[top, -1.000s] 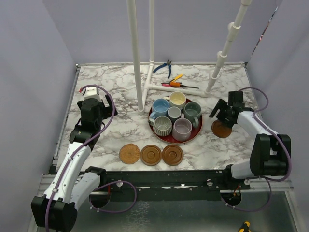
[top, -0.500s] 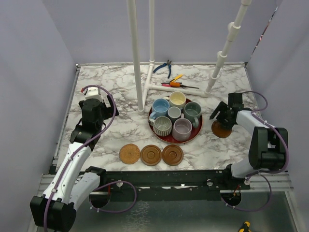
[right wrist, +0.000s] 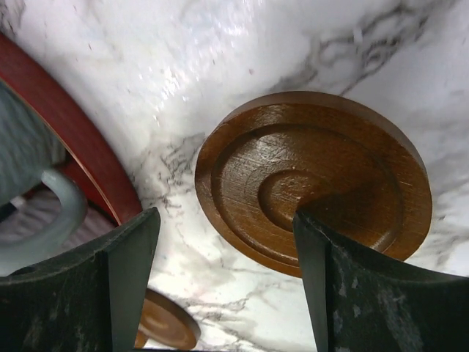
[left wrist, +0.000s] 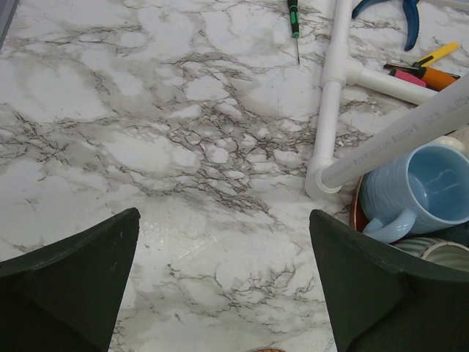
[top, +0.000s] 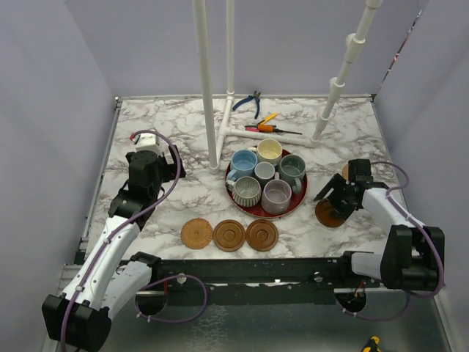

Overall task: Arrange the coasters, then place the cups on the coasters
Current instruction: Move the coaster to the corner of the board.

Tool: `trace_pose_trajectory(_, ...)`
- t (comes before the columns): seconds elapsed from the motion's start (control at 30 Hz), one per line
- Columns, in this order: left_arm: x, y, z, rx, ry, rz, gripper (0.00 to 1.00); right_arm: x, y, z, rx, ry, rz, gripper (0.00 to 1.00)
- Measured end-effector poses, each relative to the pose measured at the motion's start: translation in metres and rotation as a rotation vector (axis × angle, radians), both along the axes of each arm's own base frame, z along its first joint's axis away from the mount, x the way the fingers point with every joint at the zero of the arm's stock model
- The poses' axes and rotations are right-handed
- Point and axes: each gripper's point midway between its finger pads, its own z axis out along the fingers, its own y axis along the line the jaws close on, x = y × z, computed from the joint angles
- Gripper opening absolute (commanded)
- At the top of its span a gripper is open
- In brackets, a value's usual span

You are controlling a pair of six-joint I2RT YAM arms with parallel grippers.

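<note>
Three brown coasters lie in a row near the front edge. A fourth coaster lies right of the red tray. My right gripper is open over it, one fingertip resting on the coaster's centre and the other over bare marble. Several cups stand on the tray: light blue, cream-yellow, grey-green, small pale grey, ribbed and lavender. My left gripper hangs open over bare marble left of the tray.
A white pipe frame stands behind the tray. Pliers and screwdrivers lie at the back. The tray rim is close on the right gripper's left. Another coaster shows at the bottom of the right wrist view.
My right gripper has moved toward the front edge, and the coaster under it has slid along with it. The left arm has shifted a little to the right.
</note>
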Motion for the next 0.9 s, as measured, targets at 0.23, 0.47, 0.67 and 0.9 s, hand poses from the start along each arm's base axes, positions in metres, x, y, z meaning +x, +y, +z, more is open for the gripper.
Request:
trace_pose_trajectory(0.23, -0.001, -0.007, 0.0, 0.0, 0.0, -0.024, 0.99, -0.018, 0.02, -0.001, 0.085, 0.022, 0.017, 0.75)
trace_pose_trajectory(0.47, -0.002, -0.009, 0.0, 0.0, 0.0, -0.029, 0.99, -0.036, 0.065, -0.001, 0.132, 0.06, 0.15, 0.74)
trace_pose_trajectory(0.67, -0.002, -0.009, 0.0, 0.0, 0.0, -0.03, 0.99, -0.056, 0.089, -0.002, 0.183, 0.106, 0.178, 0.72)
trace_pose_trajectory(0.9, -0.002, -0.009, 0.0, 0.0, 0.0, -0.031, 0.99, -0.075, 0.102, -0.004, 0.196, 0.13, 0.206, 0.61)
